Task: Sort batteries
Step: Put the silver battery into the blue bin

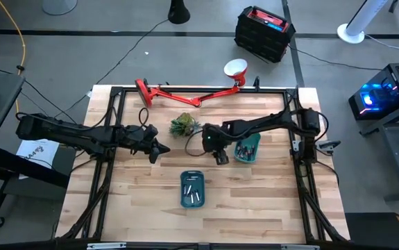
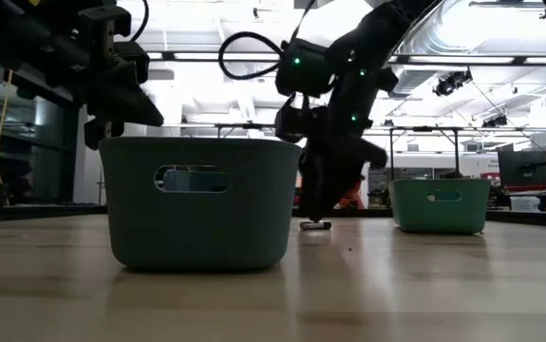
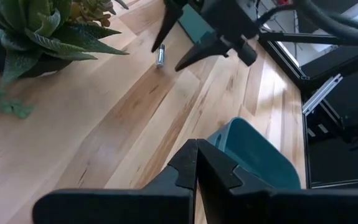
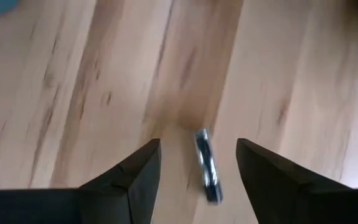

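The right gripper (image 4: 197,171) hangs low over the pale wooden table (image 1: 255,201), its two dark fingers spread wide and empty, with a small silvery cylindrical battery (image 4: 207,166) lying loose on the boards between them. In the low view that battery (image 2: 315,225) rests flat on the table right under the fingertips, between the two trays.

It looks light, rigid and smooth, so it will likely roll or squirt sideways if pinched off-centre. The surest hold is across its round body at mid-length, fingers square to its long axis.

Just beside this gripper stands one teal plastic tray (image 1: 247,148) holding several batteries; a second teal tray (image 1: 192,189), nearer the table's front edge, holds a few more.

A green spiky artificial plant (image 1: 182,126) sits close by, towards the far side.

The left gripper (image 3: 197,171) waits pressed closed and empty, above the table on the plant's left.
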You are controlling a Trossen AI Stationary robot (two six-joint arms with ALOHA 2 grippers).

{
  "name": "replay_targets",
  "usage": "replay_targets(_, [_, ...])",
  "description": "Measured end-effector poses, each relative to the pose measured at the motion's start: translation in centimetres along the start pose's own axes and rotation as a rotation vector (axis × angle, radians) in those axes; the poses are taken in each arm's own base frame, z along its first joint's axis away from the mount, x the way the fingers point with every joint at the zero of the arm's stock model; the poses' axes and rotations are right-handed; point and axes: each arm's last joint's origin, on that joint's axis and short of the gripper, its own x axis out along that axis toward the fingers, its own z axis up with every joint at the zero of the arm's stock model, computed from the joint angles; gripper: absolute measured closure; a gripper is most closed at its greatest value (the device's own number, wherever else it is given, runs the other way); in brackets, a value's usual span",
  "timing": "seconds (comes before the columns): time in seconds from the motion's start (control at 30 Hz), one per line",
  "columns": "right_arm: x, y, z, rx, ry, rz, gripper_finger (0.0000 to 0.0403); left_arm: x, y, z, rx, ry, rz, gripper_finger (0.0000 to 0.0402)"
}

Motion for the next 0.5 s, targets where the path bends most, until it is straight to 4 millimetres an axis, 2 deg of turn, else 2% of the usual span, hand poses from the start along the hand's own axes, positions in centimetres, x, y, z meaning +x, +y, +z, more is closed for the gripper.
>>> replay_targets(0.17, [1.7, 0.2, -0.3, -0.035, 0.064, -0.056, 0.0215, 0.0, 0.0, 0.0, -0.006, 0.002, -0.001, 0.0401])
replay_targets(0.27, [2.6, 0.6, -0.8, -0.01, 0.12, -0.034, 0.027, 0.0, -0.1, -0.1, -0.027, 0.007, -0.009, 0.0401])
replay_targets(0.37, [2.8, 1.0, -0.8, 0.025, 0.139, -0.027, 0.0362, 0.0, -0.5, 0.0, -0.03, 0.001, -0.051, 0.0401])
replay_targets(0.4, [2.6, 1.2, -0.8, 0.037, 0.138, -0.032, 0.0379, -0.1, -0.7, 0.2, -0.028, -0.012, -0.08, 0.0401])
replay_targets(0.5, [1.4, 1.2, -0.4, 0.094, 0.113, -0.051, 0.0383, -0.5, -1.6, 1.0, -0.004, -0.094, -0.17, 0.0401])
